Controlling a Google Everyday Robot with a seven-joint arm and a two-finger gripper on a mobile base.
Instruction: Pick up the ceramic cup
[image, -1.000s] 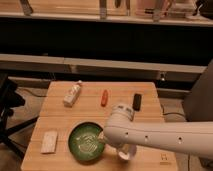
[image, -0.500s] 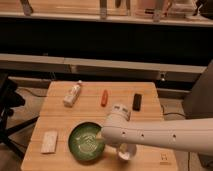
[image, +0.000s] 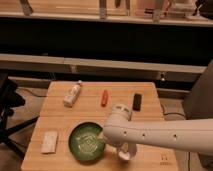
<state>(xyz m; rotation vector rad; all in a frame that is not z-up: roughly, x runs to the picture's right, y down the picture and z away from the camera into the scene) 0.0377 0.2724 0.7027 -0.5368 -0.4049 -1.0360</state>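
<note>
- The claw (image: 122, 148) hangs below the white arm (image: 165, 135), low over the table's (image: 55, 117) near edge; I cannot tell whether it is spread or closed.
- The cup (image: 127, 154) sits right at the claw; contact is unclear.
- The bowl (image: 86, 142) is just left of the claw.
- The bottle (image: 72, 94), red stick (image: 104, 97) and black bar (image: 137, 101) lie well beyond it.

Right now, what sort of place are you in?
Probably a lab or workshop: small wooden table, long benches behind, black chair at left. The tool hangs low beside the green bowl.
</note>
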